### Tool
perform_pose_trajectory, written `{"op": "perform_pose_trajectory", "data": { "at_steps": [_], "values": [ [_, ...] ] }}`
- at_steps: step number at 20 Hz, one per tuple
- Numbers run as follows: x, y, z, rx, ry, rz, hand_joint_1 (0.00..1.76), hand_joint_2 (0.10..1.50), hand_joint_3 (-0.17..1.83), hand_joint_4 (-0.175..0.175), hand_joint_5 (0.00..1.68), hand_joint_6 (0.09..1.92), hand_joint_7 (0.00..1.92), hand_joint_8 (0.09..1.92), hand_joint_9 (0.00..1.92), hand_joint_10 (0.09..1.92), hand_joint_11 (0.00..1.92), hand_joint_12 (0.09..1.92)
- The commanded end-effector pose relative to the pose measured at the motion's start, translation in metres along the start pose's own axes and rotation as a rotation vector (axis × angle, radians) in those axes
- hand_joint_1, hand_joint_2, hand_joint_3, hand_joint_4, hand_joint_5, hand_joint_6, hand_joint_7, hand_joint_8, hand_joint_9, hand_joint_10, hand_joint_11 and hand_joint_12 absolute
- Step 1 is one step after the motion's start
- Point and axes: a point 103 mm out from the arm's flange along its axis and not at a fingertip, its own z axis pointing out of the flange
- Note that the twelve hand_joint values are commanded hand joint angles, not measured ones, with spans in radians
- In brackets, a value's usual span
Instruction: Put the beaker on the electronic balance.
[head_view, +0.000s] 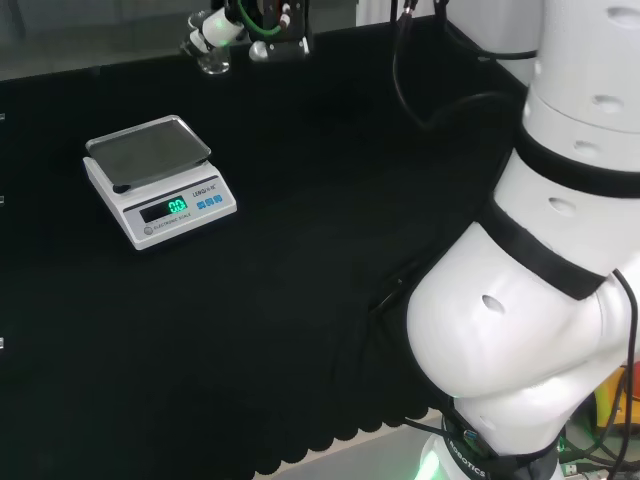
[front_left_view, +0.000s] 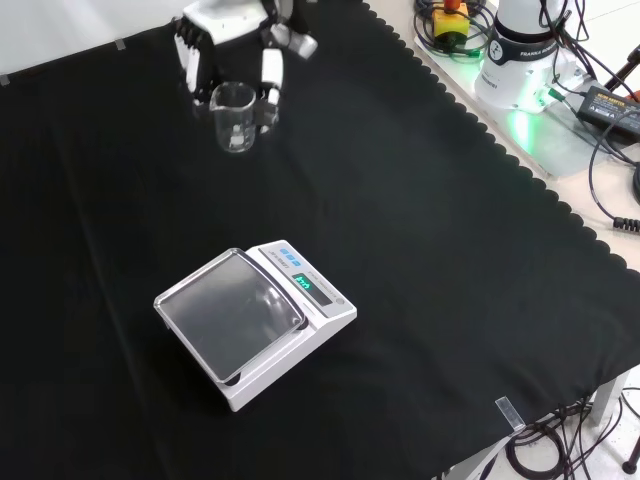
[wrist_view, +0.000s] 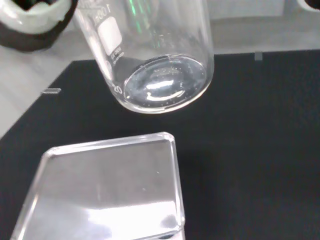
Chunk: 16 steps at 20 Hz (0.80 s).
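Note:
A clear glass beaker (front_left_view: 234, 117) hangs upright above the cloth at the far end of the bench, with the black and white hand (front_left_view: 222, 45) shut on it, fingers (front_left_view: 270, 78) curled down both its sides. In the head view the beaker (head_view: 212, 58) is at the top edge under the hand (head_view: 225, 26). The wrist view looks at the beaker's round base (wrist_view: 162, 82), which looks empty. The white electronic balance (front_left_view: 256, 318) with a square clear pan (front_left_view: 228, 312) stands on the cloth, apart from the beaker. Its pan (head_view: 148, 150) is bare and its display (head_view: 176, 207) is lit green.
The arm's white links (head_view: 560, 250) fill the right of the head view. Black cables (head_view: 430, 70) hang near the arm. In the front view the arm's base (front_left_view: 525, 50) and cables (front_left_view: 600, 95) sit beyond the cloth's scalloped edge (front_left_view: 520, 170) at the right.

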Motion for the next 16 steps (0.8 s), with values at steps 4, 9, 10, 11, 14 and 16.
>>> {"op": "perform_pose_trajectory", "data": {
  "at_steps": [4, 9, 10, 11, 14, 16],
  "values": [
    [0.015, -0.039, 0.004, 0.063, 0.001, 0.041, 1.21, 0.62, 0.68, -0.175, 1.35, 0.54, 1.65, 0.57, 1.83, 0.4, 1.54, 0.69],
    [0.029, -0.035, 0.02, 0.083, 0.049, 0.043, 1.21, 0.62, 0.69, -0.175, 1.35, 0.55, 1.65, 0.57, 1.83, 0.4, 1.54, 0.69],
    [0.033, -0.034, 0.024, 0.088, 0.057, 0.045, 1.21, 0.62, 0.69, -0.175, 1.35, 0.55, 1.65, 0.57, 1.83, 0.41, 1.54, 0.69],
    [0.038, -0.033, 0.028, 0.093, 0.064, 0.042, 1.21, 0.62, 0.69, -0.175, 1.35, 0.55, 1.65, 0.57, 1.83, 0.41, 1.53, 0.69],
    [0.053, -0.028, 0.041, 0.102, 0.083, 0.024, 1.21, 0.62, 0.69, -0.175, 1.35, 0.55, 1.65, 0.57, 1.83, 0.41, 1.53, 0.7],
    [0.06, -0.023, 0.049, 0.112, 0.104, 0.017, 1.21, 0.62, 0.69, -0.175, 1.35, 0.55, 1.65, 0.57, 1.83, 0.41, 1.53, 0.7]
  ]
}}
